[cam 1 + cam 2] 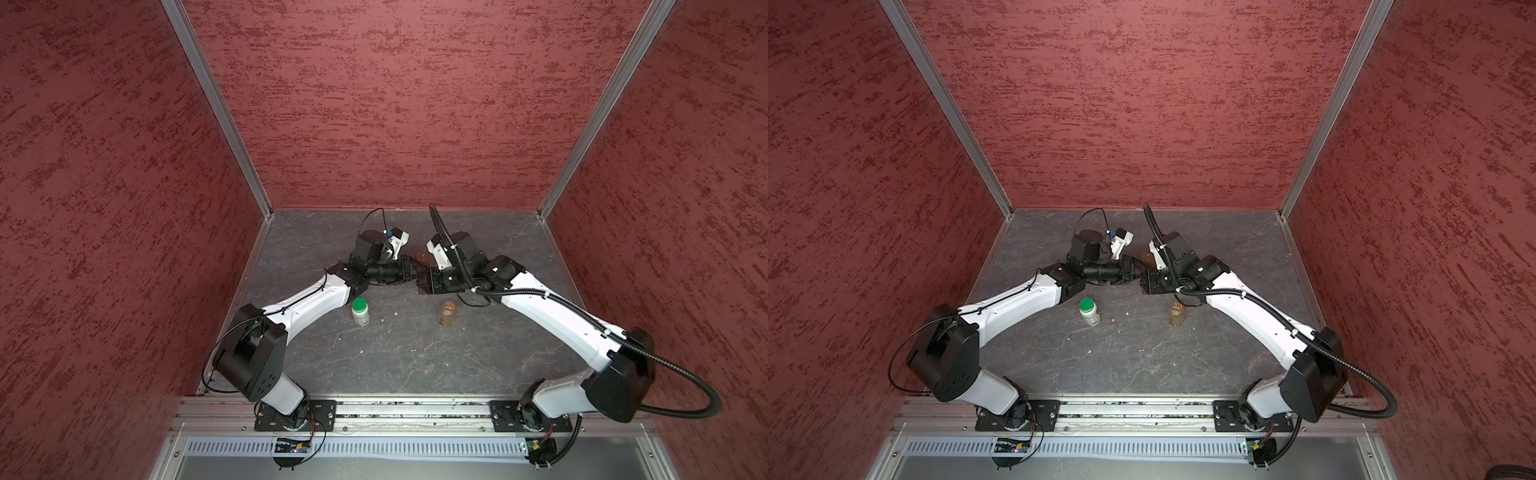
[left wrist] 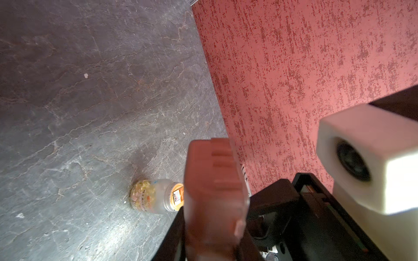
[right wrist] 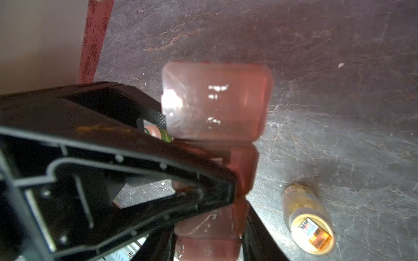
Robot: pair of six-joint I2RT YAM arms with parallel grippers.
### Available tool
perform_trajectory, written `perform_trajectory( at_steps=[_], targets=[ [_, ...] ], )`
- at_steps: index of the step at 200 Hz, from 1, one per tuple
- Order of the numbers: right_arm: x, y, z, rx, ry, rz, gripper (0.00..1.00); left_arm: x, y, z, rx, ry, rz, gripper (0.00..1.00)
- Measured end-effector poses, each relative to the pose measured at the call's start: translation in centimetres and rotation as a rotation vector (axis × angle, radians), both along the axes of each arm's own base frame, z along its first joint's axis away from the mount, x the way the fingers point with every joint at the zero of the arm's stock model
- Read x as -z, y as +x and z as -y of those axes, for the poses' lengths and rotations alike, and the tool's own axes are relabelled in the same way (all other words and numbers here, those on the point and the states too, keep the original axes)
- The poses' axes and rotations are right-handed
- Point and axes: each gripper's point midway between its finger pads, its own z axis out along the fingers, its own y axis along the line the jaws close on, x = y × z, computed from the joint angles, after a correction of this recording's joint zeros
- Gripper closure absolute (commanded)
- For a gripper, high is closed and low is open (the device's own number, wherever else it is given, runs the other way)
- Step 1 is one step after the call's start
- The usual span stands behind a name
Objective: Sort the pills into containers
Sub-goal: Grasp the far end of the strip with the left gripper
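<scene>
Both top views: the two arms meet nose to nose over the back half of the table. The left gripper and right gripper nearly touch. A bit of the brownish strip peeks out between them, mostly hidden by the wrists. From up here I can't tell how either pair of jaws stands. Nearer the front, a white bottle with a green cap stands on the left and an amber bottle on the right, both upright and well apart.

Left wrist view: the strip runs edge-on straight out of the left gripper. The black fingers sit tight against both sides, so it's pinching the strip. Behind it the amber bottle sits on the table with yellowish pills inside. The other arm's white camera block is close by.

Right wrist view: the right gripper has the near end of the strip clamped between its fingers, and the strip fills the gap. The left gripper comes in from the side and closes across the strip's middle. The strip looks lifted clear of the table, blurry and close to the lens. The amber bottle is just beside it. There's also a pale speck on the table, and I can't tell what it is.
</scene>
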Motion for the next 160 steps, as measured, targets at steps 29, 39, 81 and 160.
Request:
perform_trajectory(
  at_steps=[29, 39, 81, 160],
  targets=[
    [0.6, 0.3, -0.1, 0.003, -0.003, -0.017, 0.49, 0.6, 0.2, -0.1, -0.008, 0.011, -0.010, 0.85],
    [1.0, 0.4, -0.1, 0.004, -0.005, -0.029, 0.45, 0.9, 0.3, -0.1, -0.010, 0.014, -0.015, 0.86],
    [2.0, 0.4, 0.1, 0.010, -0.005, -0.055, 0.37, 1.6, 0.6, -0.6, -0.025, 0.011, -0.037, 0.96],
    [2.5, -0.2, -0.2, -0.013, 0.019, -0.084, 0.46, 2.3, 1.9, -1.3, -0.033, -0.051, -0.033, 1.00]
  ],
)
